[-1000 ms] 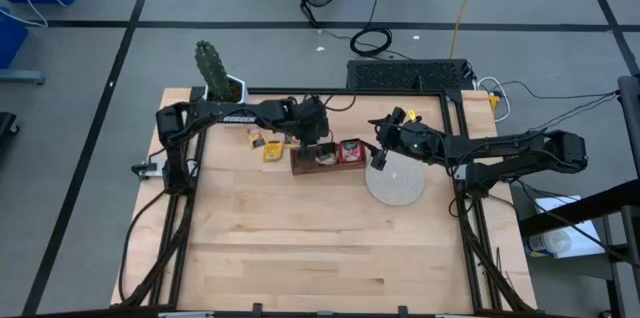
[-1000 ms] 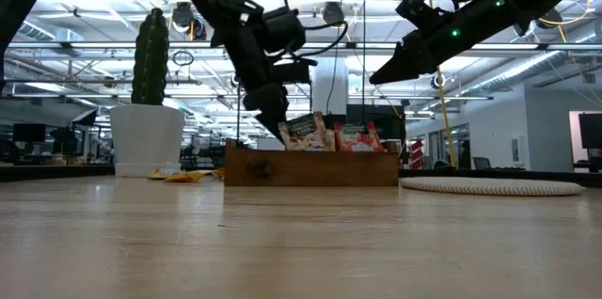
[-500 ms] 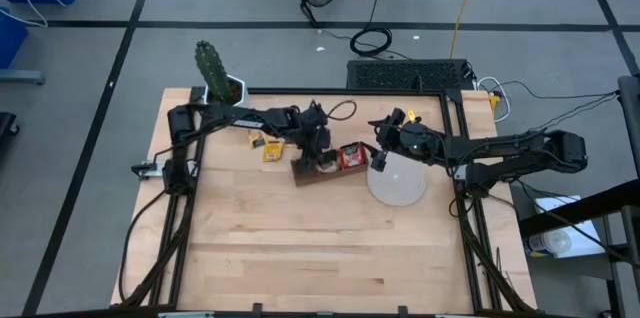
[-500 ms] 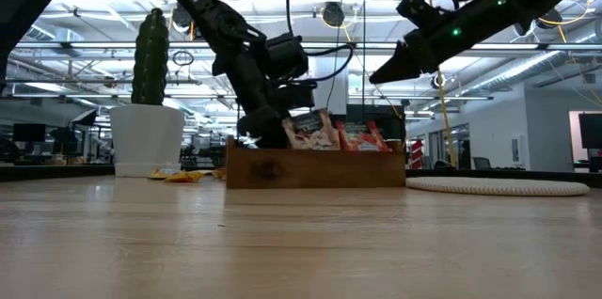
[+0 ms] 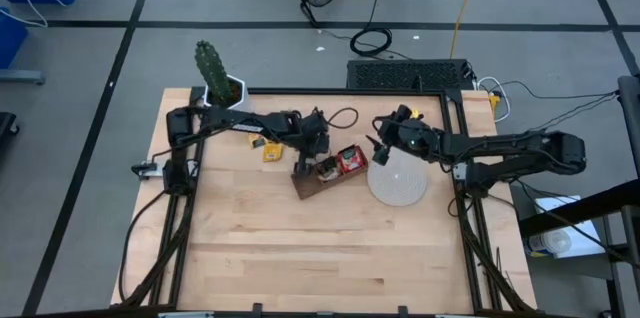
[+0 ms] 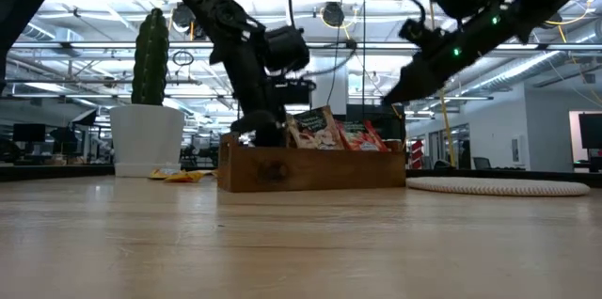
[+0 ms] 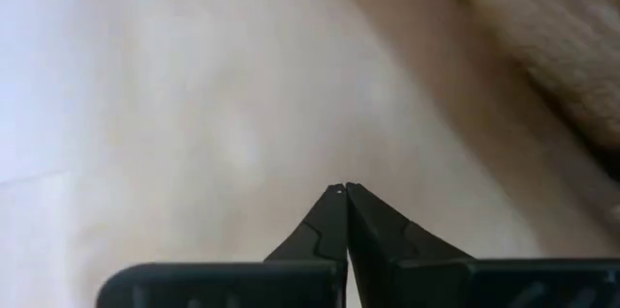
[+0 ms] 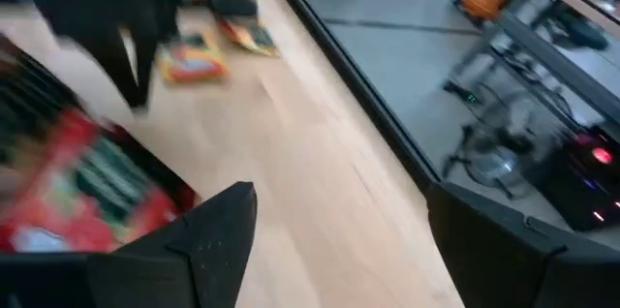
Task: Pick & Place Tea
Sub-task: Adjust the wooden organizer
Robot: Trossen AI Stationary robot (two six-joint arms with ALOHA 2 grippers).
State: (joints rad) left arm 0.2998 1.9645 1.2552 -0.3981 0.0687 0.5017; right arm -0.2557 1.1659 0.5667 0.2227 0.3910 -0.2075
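We have red tea sachets (image 5: 349, 161) standing in the wooden tray (image 5: 312, 184), yellow ones (image 5: 271, 150) loose on the table behind it, our left gripper (image 5: 303, 163) pinched shut and empty at the tray's end, right gripper (image 5: 380, 149) hovering wide.

Counted on table — one wooden tray (image 5: 322, 177), one round whitish disc (image 5: 398, 182), one potted cactus (image 5: 213, 70), two arms. Loose sachets (image 5: 268, 147) beside tray: two — those inside it, uncountable.

Red tea sachets (image 5: 349, 161) upright in tray; yellow-orange sachets (image 5: 271, 150) on table
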